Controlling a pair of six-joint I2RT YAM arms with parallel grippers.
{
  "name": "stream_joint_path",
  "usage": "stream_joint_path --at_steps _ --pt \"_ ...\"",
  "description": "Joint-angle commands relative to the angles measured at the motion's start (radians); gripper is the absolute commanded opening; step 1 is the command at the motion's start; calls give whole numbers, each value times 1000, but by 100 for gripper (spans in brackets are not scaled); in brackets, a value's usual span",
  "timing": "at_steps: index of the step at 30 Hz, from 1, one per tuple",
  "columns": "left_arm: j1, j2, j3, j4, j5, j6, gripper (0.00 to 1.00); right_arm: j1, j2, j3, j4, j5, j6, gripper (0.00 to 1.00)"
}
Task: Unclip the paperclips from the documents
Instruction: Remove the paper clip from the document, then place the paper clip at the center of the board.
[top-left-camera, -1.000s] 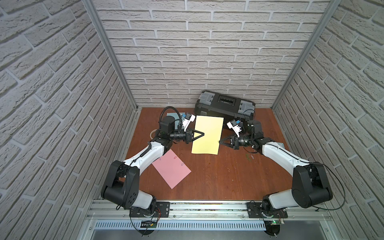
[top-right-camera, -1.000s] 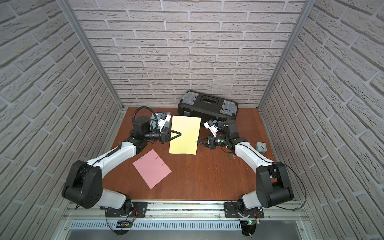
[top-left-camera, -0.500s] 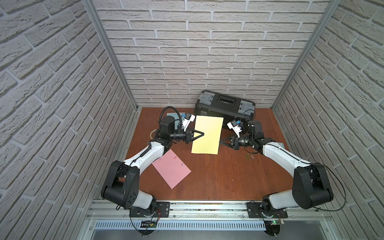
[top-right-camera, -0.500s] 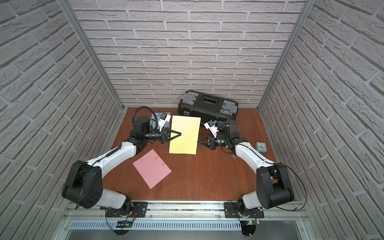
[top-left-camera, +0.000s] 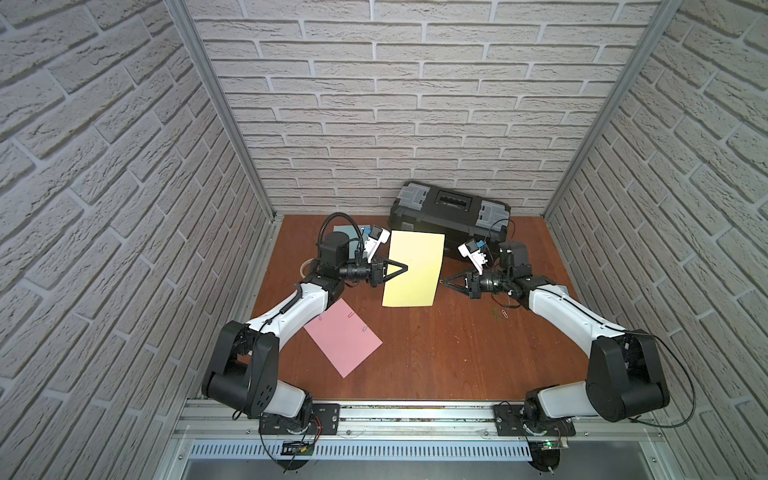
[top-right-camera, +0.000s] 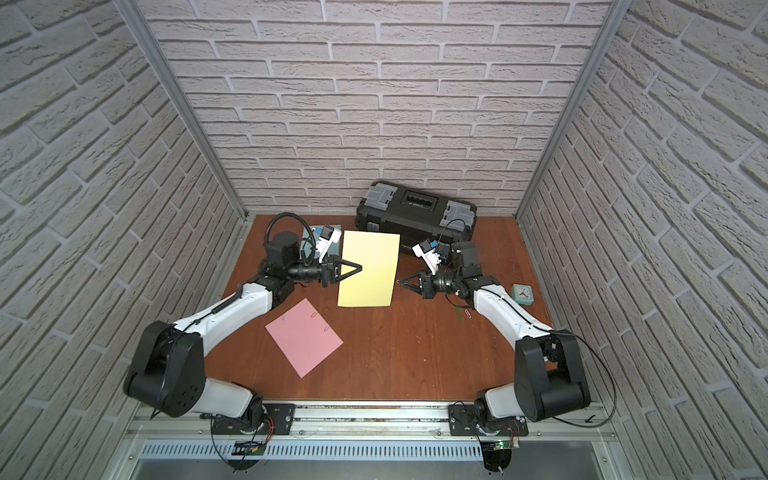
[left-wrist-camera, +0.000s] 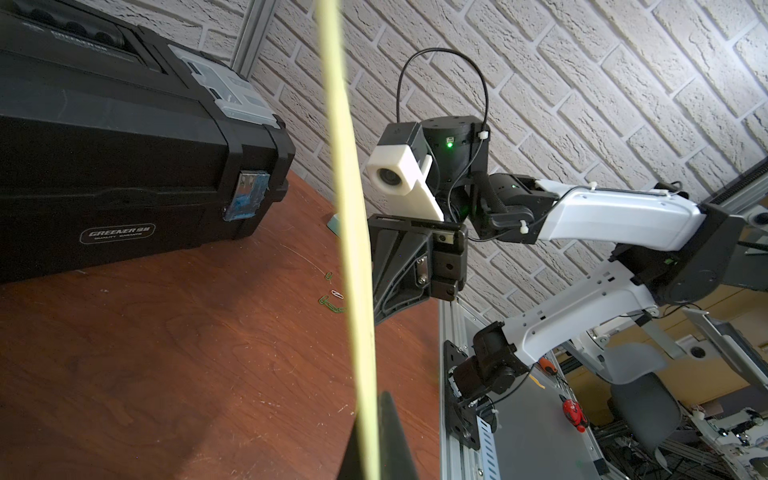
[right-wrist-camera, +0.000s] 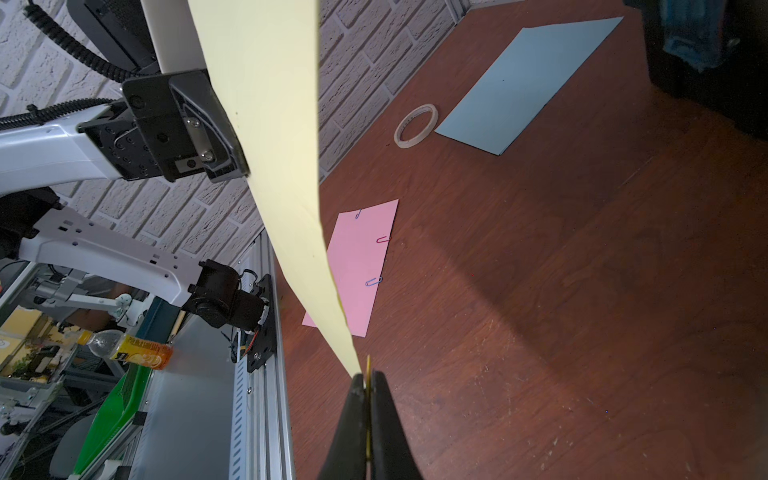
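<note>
**Documents, 3 sheets**
- yellow sheet (top-left-camera: 415, 253): 1. It is lifted off the worktop (top-left-camera: 436, 353) and stands on edge at centre, in front of the toolbox. The left fingers (top-left-camera: 405, 268) are closed on its left edge. Its right edge ends right at the tips of the right fingers (right-wrist-camera: 376, 386).
- pink sheet (top-left-camera: 343, 343): 1. It lies flat at near left, turned at an angle, well apart from both sets of fingers.
- light blue sheet (right-wrist-camera: 528, 83): 1. It lies flat at far left, partly hidden behind the left arm in both top views.

**Paperclips**
- yellow paperclip (right-wrist-camera: 368, 363): 1. It is pinched between the closed right fingers, with its wire showing just beside the yellow sheet's edge. Whether it still grips the paper cannot be told.
- clips on the pink sheet: 3, along its far edges. Two are blue (right-wrist-camera: 358, 214) (right-wrist-camera: 374, 281) and one is red-pink (right-wrist-camera: 383, 240).
- loose clips (left-wrist-camera: 332, 305): a small cluster on the worktop at right, under the right arm. They are mostly green with one pale, and too small to count exactly.

**Other items**
- black toolbox (top-left-camera: 451, 205): 1, at far centre against the wall.
- tape roll (right-wrist-camera: 416, 125): 1, at far left near the light blue sheet.
- teal clock (top-right-camera: 522, 294): 1, at right, seen in a top view.
</note>
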Motion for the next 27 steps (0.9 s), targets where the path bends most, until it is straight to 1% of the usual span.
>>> stream_joint_path --at_steps 1,5,8,12,15,19,23,27 --pt "7 -27 -2 25 3 21 0 -17 -37 -22 -15 55 8 5" --pt "8 -26 1 25 4 22 0 -49 -51 -58 -19 126 54 4" --pt "7 -28 1 24 4 22 0 -85 -71 -92 -40 209 90 4" --pt "7 -24 3 24 4 23 0 -149 -87 -122 -113 356 126 3" --pt "7 -20 5 25 6 22 0 -213 -90 -151 -151 459 182 3" --pt "7 -19 6 24 6 22 0 -286 -86 -186 -186 569 237 3" --pt "7 -19 7 21 7 23 0 -330 -62 -200 -212 622 257 3" --pt "8 -15 7 18 4 26 0 -344 -45 -200 -236 674 260 3"
